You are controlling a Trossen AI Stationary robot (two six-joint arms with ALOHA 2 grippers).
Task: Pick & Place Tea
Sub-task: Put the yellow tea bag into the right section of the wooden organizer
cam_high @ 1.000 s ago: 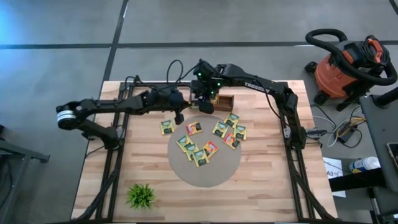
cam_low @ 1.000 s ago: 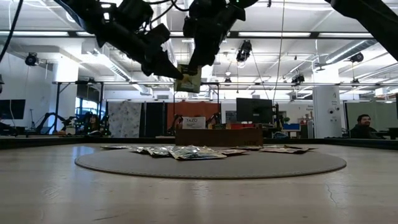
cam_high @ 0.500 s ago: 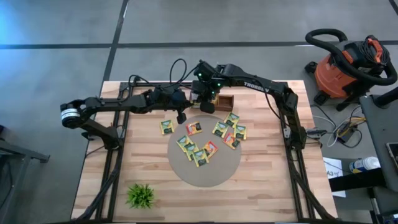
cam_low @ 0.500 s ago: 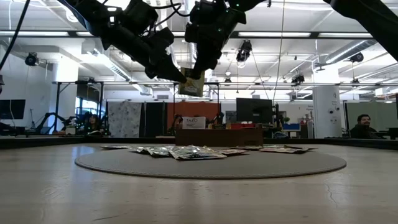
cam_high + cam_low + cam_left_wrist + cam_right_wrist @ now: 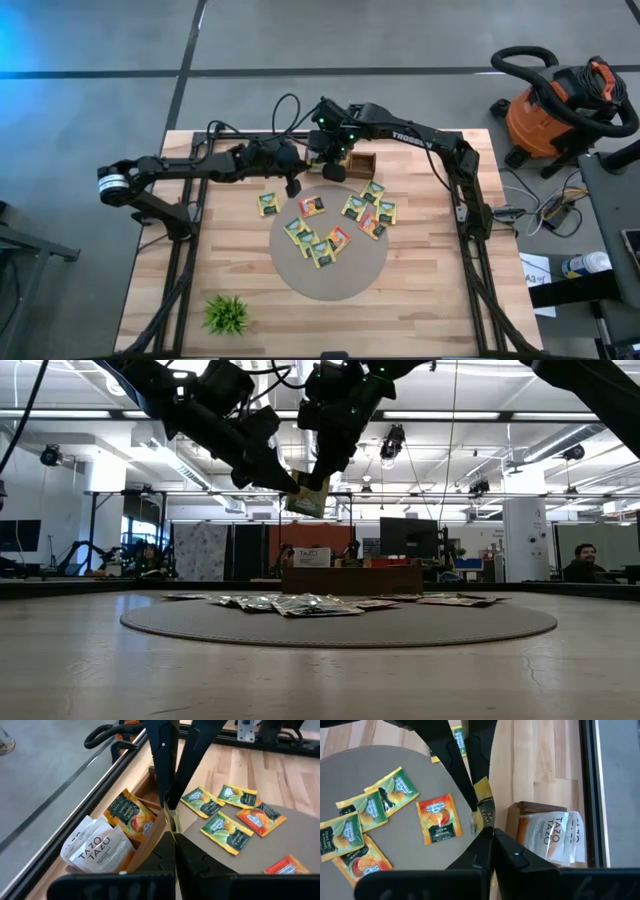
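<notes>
Both my claws, left claw (image 5: 285,482) and right claw (image 5: 318,472), are clamped on one yellow-green foil tea sachet (image 5: 308,494) held aloft (edge downward) just beside the brown wooden box (image 5: 362,163) near the counter's far edge.

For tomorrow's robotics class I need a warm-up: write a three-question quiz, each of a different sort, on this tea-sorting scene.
1. True or false: both grippers are shut on one raised sachet.
2. Where does the wooden box stand? A) on the grey mat B) on bare wood beyond the mat C) beside the plant
3. Fill in: the small green plant stands near the table's front-____ corner.

Key: 1 true: left gripper and right gripper both pinch it. 2 B. 3 left.
</notes>
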